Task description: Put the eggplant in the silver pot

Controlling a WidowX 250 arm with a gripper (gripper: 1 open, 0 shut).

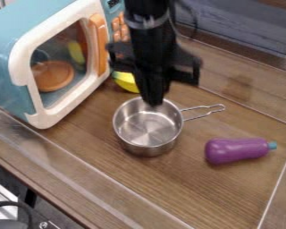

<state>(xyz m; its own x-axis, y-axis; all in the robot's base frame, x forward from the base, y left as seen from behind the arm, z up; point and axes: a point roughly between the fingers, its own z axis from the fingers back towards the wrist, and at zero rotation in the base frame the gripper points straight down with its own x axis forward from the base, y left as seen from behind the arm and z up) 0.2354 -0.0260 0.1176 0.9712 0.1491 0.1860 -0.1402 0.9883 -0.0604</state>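
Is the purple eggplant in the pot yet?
Not yet. The eggplant lies on the table to the right of the silver pot, and the pot holds nothing. The gripper hangs shut over the pot without the eggplant. Left to do: pick the eggplant up and put it in.

Single camera; high, angled down at table [97, 192]; close
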